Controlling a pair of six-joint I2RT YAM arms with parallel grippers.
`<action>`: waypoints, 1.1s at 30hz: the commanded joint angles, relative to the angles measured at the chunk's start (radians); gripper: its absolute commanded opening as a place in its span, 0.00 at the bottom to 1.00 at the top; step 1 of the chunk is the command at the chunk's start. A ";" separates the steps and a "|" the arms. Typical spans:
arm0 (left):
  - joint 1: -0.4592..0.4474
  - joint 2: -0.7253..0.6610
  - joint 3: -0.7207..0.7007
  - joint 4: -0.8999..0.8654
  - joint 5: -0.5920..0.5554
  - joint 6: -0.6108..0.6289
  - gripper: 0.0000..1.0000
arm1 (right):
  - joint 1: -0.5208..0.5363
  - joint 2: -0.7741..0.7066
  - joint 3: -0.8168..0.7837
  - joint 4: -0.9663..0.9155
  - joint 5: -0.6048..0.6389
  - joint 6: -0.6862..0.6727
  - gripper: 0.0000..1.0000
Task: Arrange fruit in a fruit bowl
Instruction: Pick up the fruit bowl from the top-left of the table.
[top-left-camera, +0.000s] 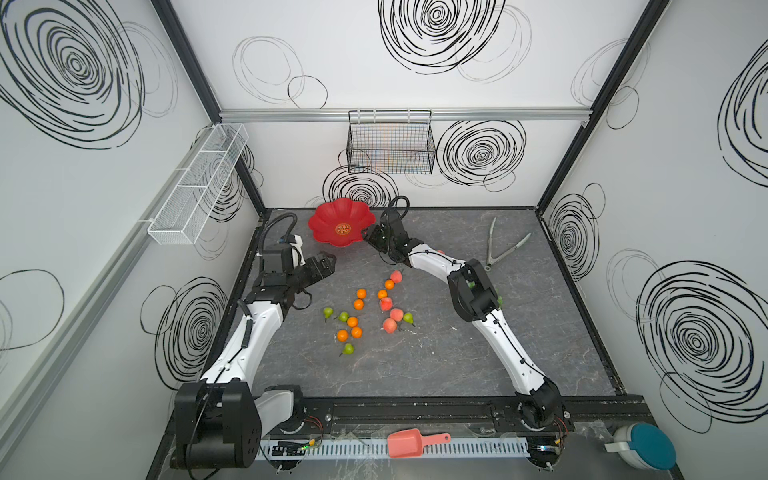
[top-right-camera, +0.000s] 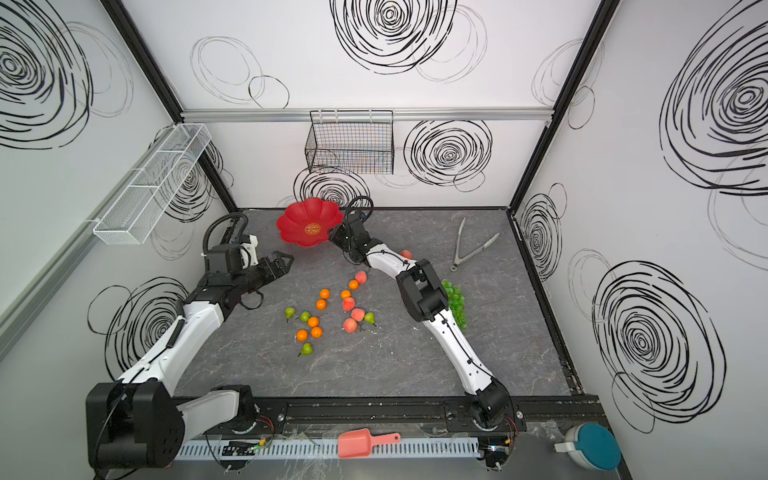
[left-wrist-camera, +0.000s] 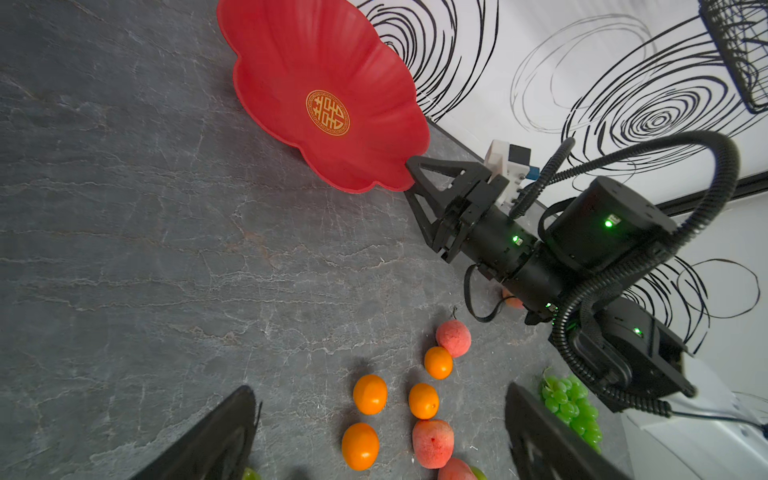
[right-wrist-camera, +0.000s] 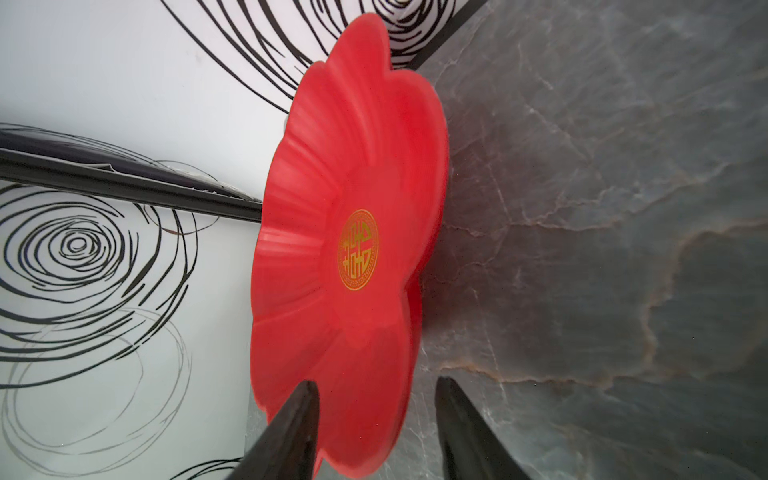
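Red glossy plastic: fruit bowl (top-left-camera: 332, 216) at the back edge of the table (top-left-camera: 436, 353), towards its back-left corner. Judged light, stiff, slick; the thin scalloped rim is the hold. My right gripper (right-wrist-camera: 376, 382) straddles that rim, jaws apart, not yet pinching. My left gripper (top-left-camera: 328, 262) is spread, holding nothing. The fruit (top-left-camera: 385, 304) lies loose mid-table: small, round, likely to roll.

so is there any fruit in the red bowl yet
No, the fruit bowl holds nothing; only its gold emblem shows inside.

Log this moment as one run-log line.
fruit bowl empty | right gripper open, straddling its rim | left gripper open | tangerines, peaches, pears, grapes on table
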 joint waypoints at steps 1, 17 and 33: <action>0.012 -0.017 -0.009 0.043 0.015 0.013 0.96 | -0.006 0.031 0.063 -0.032 -0.004 0.028 0.44; 0.034 -0.016 -0.019 0.055 0.040 0.006 0.96 | -0.019 0.084 0.128 -0.036 -0.024 0.045 0.21; 0.046 -0.018 -0.024 0.057 0.041 0.007 0.96 | -0.038 0.026 0.127 -0.068 -0.027 0.000 0.04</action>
